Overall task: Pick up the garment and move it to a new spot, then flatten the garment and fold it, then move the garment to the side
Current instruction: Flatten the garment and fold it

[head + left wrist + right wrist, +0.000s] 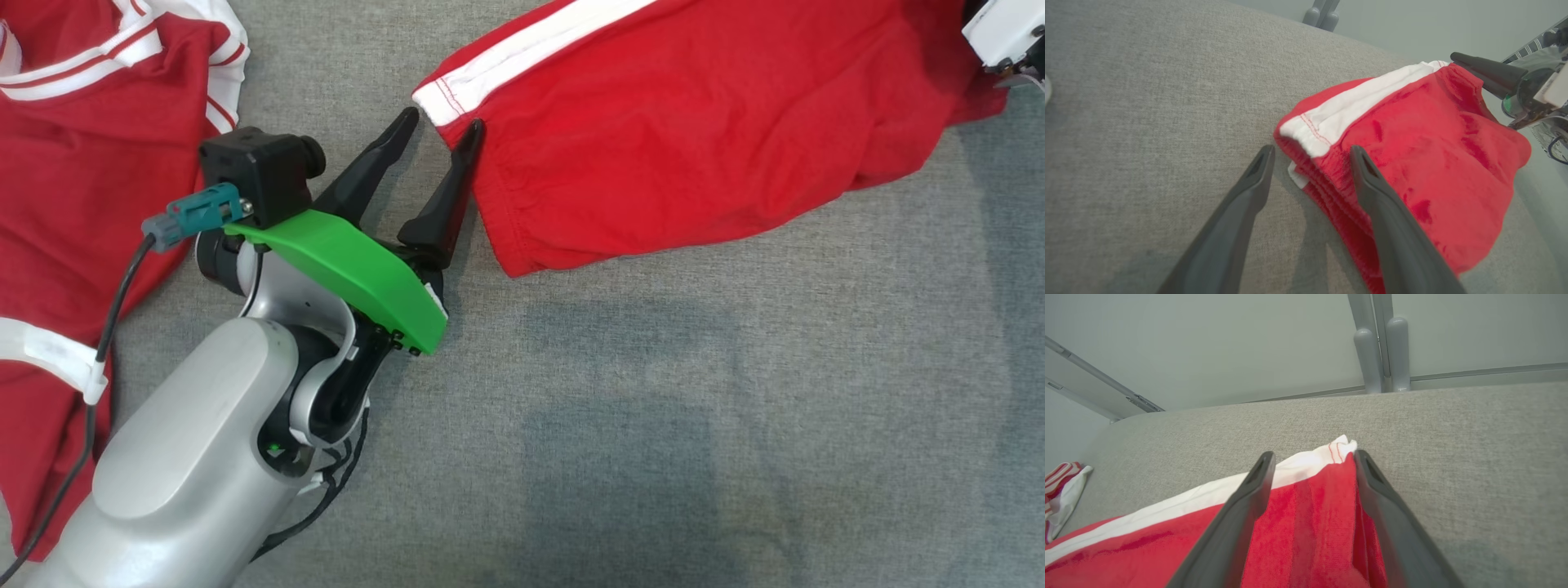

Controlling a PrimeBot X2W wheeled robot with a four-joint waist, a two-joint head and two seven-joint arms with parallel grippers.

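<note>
Garment (694,139): red with a white side stripe, lying on the right part of the grey table (653,425), short of its far edge. The cloth is rumpled, and several layers are stacked at its near-left corner.

At the table's left edge lies another red top (73,163) with white trim, well apart from the work and not touched.

Left claw (441,124): released, jaws spread. It sits at the garment's white-striped left corner. One finger is on the bare table just beside the hem and the other lies over the red cloth. Nothing is pinched.

Right claw (1313,457): also released, jaws wide. The garment's far-right corner lies loose between them, and the white tip of the cloth sits beside one fingertip.

Step in hand, as a judgement: the garment is laid down with a claw at each end of the striped edge, so this is the flatten-and-fold stage. The move to the side is not yet begun.

Next move calls for clearing the left claw without dragging the hem. The creases across the middle then need smoothing. Any re-grip must catch all the layers at a corner so they do not slip apart.
</note>
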